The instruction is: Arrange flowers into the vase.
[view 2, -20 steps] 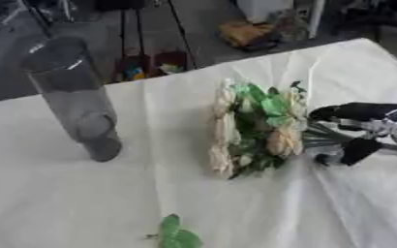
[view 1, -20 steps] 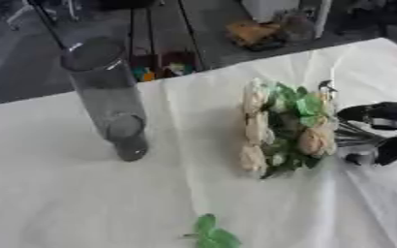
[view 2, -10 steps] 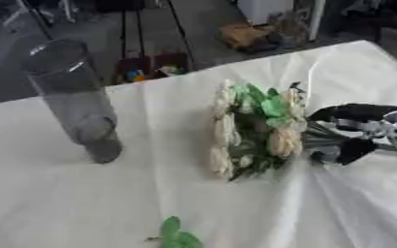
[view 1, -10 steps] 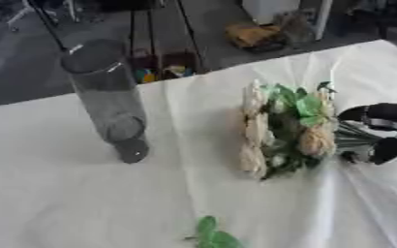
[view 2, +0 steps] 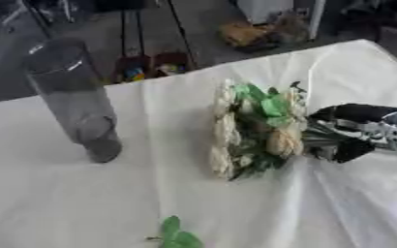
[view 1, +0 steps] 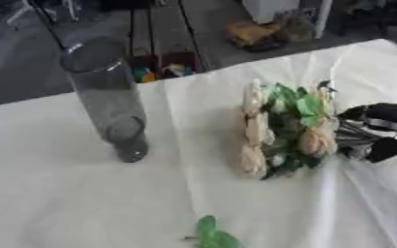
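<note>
At right edge, right hand (view 2: pixel 354 131) fingers curled round stems of flower bunch (view 2: pixel 251 131) lying on table (view 2: pixel 83 203). Vase (view 1: pixel 109 101) upright, well left, empty. Loose leaf (view 1: pixel 212 236) near. Insertion not started. Left hand unseen.

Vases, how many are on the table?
1. The clear vase stands upright on the white tablecloth, toward the robot's left, apart from the flower bunch that the right hand grasps by the stems. No other vase shows.
</note>
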Robot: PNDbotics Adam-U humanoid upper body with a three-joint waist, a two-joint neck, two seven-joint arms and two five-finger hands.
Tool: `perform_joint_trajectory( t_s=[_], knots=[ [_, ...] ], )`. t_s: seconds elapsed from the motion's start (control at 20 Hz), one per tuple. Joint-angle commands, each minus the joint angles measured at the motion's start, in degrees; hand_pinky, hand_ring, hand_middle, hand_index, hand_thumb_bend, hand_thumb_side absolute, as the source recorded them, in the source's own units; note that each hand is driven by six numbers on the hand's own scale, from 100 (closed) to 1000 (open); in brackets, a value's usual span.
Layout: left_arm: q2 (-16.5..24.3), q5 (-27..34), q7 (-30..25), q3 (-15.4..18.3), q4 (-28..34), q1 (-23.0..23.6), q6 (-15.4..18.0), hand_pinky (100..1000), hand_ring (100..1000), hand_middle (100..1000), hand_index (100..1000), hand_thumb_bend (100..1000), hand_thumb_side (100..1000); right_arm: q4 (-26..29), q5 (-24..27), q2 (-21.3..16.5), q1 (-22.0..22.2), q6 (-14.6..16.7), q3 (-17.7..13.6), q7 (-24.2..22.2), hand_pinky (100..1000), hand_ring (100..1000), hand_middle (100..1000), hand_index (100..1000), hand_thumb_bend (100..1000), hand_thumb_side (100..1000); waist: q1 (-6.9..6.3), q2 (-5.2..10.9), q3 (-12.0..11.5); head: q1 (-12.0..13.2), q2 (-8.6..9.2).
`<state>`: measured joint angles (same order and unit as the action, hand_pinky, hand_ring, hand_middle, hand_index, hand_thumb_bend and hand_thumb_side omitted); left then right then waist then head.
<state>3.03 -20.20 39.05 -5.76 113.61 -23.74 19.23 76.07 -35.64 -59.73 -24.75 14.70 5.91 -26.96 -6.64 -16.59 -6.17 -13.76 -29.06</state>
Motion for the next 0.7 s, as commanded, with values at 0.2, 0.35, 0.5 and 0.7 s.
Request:
perform_joint_trajectory(
  t_s=[0.2,0.35,0.5,0.7],
  knots=[
    [0.4,0.1,-0.2,-0.1,1.0,-0.6,-0.1,505,756,746,803,219,964,1.9,-0.5,-2.2,-0.3,0.1,-0.3,1.9,641,793,574,824,100,559,0.44,0.78,0.2,0.1,0.67],
    [0.4,0.1,-0.2,-0.1,1.0,-0.7,-0.1,505,756,746,803,218,964,2.0,-2.2,-2.0,0.2,-0.4,0.1,4.3,592,727,514,768,100,517,0.46,0.73,0.1,0.2,0.82],
    [0.3,0.1,-0.3,-0.1,1.0,-0.8,-0.1,504,755,745,803,215,964,1.3,-3.9,-1.7,0.6,-0.4,1.0,5.7,548,633,499,716,100,469,0.50,0.66,-0.1,0.2,0.97],
    [0.3,0.2,-0.4,-0.1,1.0,-0.9,-0.1,503,755,745,803,210,965,0.2,-5.3,-1.1,0.5,-0.2,1.8,7.3,467,565,423,630,100,437,0.52,0.56,-0.2,0.2,0.89]
  ],
)
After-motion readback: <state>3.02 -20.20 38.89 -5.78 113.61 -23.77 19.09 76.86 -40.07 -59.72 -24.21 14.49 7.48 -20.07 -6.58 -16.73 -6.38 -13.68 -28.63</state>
